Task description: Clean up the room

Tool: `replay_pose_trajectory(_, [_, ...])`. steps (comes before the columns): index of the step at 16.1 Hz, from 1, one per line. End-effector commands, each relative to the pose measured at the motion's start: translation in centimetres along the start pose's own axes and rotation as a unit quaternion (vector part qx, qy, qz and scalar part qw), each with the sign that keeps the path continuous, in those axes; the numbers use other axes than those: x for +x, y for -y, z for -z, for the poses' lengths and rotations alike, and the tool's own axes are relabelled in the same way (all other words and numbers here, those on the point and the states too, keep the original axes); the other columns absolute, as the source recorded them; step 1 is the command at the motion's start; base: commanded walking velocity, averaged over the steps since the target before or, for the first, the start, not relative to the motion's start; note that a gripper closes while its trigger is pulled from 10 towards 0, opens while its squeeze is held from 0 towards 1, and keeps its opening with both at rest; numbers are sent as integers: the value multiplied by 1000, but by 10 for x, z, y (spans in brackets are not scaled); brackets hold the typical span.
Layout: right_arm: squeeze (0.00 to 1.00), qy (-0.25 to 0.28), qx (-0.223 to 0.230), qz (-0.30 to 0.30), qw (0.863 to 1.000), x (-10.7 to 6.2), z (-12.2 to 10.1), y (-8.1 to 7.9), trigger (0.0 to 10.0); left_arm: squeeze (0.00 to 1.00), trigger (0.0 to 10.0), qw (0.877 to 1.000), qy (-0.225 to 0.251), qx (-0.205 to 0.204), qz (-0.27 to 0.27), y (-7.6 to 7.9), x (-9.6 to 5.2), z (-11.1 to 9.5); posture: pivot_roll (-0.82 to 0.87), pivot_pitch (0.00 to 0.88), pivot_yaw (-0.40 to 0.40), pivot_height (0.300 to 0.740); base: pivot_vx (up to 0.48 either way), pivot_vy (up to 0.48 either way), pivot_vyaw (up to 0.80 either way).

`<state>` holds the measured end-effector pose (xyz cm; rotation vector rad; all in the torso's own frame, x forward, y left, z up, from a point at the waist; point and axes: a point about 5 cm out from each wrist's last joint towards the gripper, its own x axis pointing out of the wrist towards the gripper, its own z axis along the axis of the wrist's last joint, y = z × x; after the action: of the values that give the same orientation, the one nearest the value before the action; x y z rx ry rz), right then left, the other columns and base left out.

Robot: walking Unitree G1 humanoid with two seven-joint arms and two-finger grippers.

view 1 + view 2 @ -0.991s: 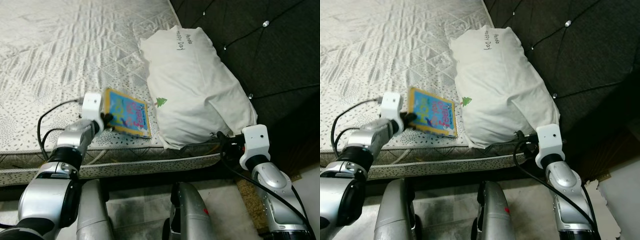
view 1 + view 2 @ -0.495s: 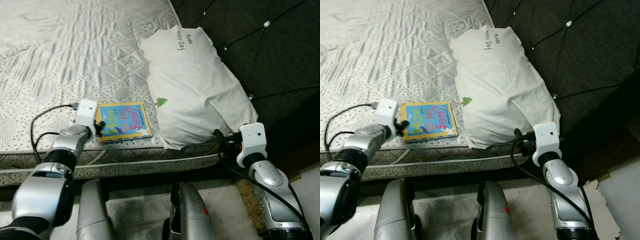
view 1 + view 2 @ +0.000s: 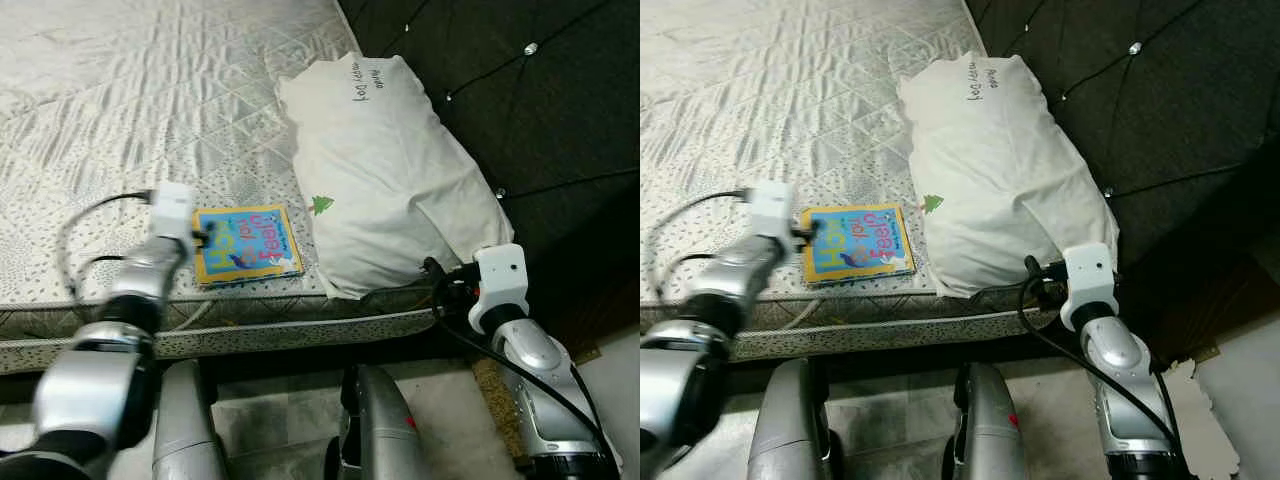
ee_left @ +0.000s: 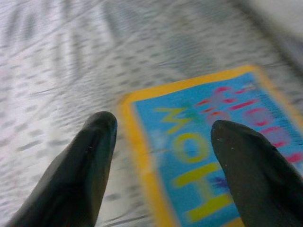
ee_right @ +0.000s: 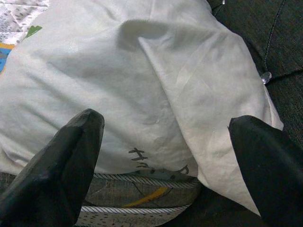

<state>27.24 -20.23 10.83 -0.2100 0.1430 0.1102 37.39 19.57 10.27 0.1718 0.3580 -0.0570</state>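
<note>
One bright blue, yellow-bordered book [image 3: 246, 243] now flat on the mattress [image 3: 110, 120], released by my left gripper [image 4: 161, 142], jaws apart, right gripper [image 5: 165, 156] spread wide facing the pillow [image 3: 390, 170].

Left gripper [image 4: 163, 130] and right gripper [image 5: 165, 130] both reach forward, fingers spread

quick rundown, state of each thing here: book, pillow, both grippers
book: closed, lying flat, cover up, near the mattress edge
pillow: lying on the mattress against the dark headboard, creased
left gripper: open, fingers apart at the book's edge, holding nothing
right gripper: open, pointed at the pillow's near end, holding nothing
</note>
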Motion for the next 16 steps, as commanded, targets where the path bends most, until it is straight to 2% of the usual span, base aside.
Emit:
replay_pose_trajectory(1, [0,-6,-3,4,1000,1,2,2,10000,1000,10000,1000,2,4,24,20,0,6,-66,85,-161,572,0,0,0])
replay_pose_trajectory(2, [0,-7,-2,2,1000,1,2,1,10000,1000,10000,999,-5,-6,53,37,-1,13,-62,87,-158,572,0,0,0])
replay_pose_trajectory(3, [0,-8,-2,2,1000,1,2,0,10000,1000,10000,998,-7,-12,66,45,-2,15,-61,87,-157,572,0,0,0])
replay_pose_trajectory(4, [0,-9,-1,1,1000,2,3,-1,10000,1000,10000,995,-16,-12,94,61,-4,22,-59,88,-156,572,0,0,0])
replay_pose_trajectory(7, [0,-12,1,1,1000,4,4,-3,10000,1000,10000,991,-38,-15,129,88,-17,41,-51,90,-148,572,0,0,0])
replay_pose_trajectory(9, [0,-14,3,0,1000,5,5,-4,10000,1000,10000,993,-40,-38,100,88,-24,48,-44,93,-145,572,0,0,0])
replay_pose_trajectory(10, [0,-16,5,1,1000,7,6,-4,10000,1000,10000,993,-52,-87,62,87,-29,61,-36,96,-143,572,0,0,0])
replay_pose_trajectory(12, [0,-16,5,2,1000,9,6,-5,10000,1000,10000,989,-67,-118,53,90,-34,68,-36,98,-144,572,0,0,0])
replay_pose_trajectory(16, [0,-14,4,0,1000,11,5,-6,10000,1000,10000,985,-92,-136,46,95,-40,73,-30,96,-146,572,0,0,0])
